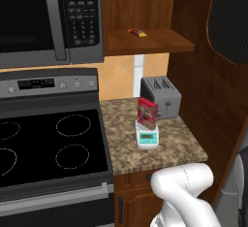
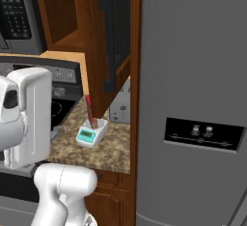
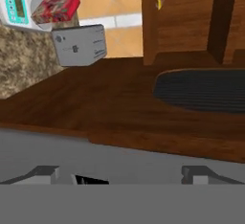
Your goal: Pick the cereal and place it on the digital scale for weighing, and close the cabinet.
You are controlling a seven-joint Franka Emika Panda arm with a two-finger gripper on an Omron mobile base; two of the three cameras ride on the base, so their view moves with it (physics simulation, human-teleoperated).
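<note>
**Now for the door: cereal weighed, cabinet left to shut**

Left base view: the cereal (image 1: 147, 113) stands upright on the digital scale (image 1: 147, 137), which sits on the granite surface (image 1: 184, 143) just in front of the grey toaster (image 1: 161, 96). So the placing looks done, and the step in hand is, as I judge it, closing the cabinet (image 1: 220, 75). Its door swings out at the right edge, the black inset panel facing the camera. A small yellow-red packet (image 1: 137, 32) lies on the open shelf. The microwave (image 1: 48, 17) keypad and the scale's little display carry marks too small to read.

Right base view: the door is seen nearly edge-on, with its dark vertical handle (image 2: 110, 41) on the near face, beside the grey refrigerator (image 2: 193, 99). A good close means pressing on the outer face near the free edge, away from the hinge, and sweeping in an arc toward the shelf, keeping high enough to pass above the box and toaster. The refrigerator panel shows nothing legible.

Hand view: the camera is rolled, looking along the door's wood and black panel, with the scale, box and toaster at upper left. The end effector (image 3: 127, 173) shows two fingertips set well apart with nothing between them, so it is released. The box's speckled print gives no readable brand.
</note>
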